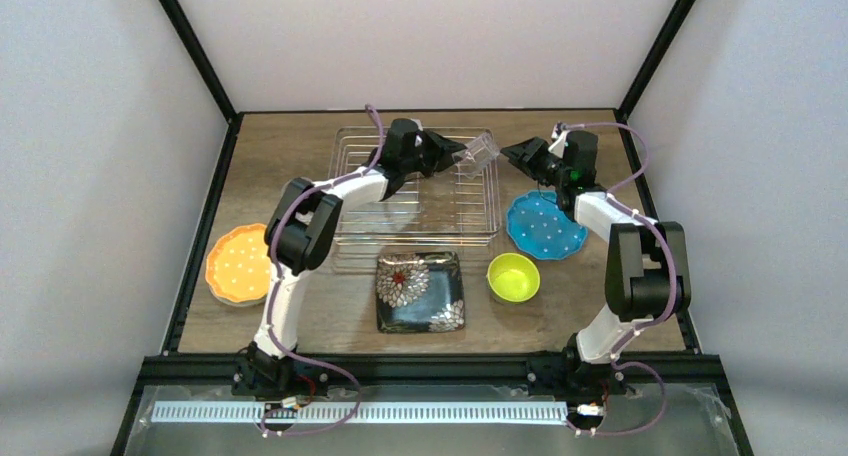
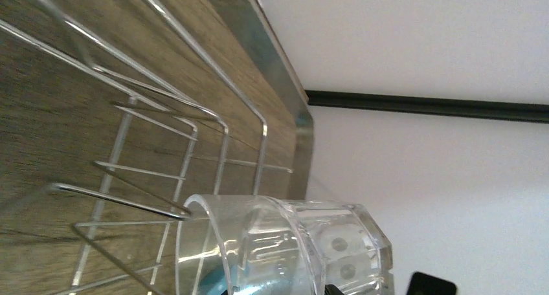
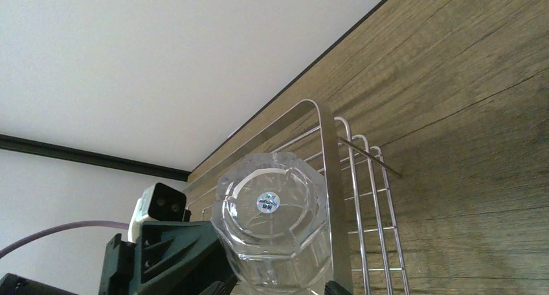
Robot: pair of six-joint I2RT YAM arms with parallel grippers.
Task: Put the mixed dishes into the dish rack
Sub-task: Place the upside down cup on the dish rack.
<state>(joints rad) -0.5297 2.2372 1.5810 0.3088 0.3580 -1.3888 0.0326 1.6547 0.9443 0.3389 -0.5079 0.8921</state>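
The dish rack [image 1: 430,211] sits at the far middle of the desk [image 1: 320,316], no dish on its grid that we can see; the orange plate [image 1: 238,266], black floral plate [image 1: 420,291], blue plate [image 1: 545,226] and yellow-green bowl [image 1: 513,277] wait outside it. Over its far right corner the left end effector [image 1: 458,158] is clamped on the clear glass cup [image 1: 482,154], tipped sideways, long axis left to right, base facing the right end effector [image 1: 512,153], which hovers just beside it, fingers apart, gripping nothing. We reckon the set-down is the left arm's, straight down.
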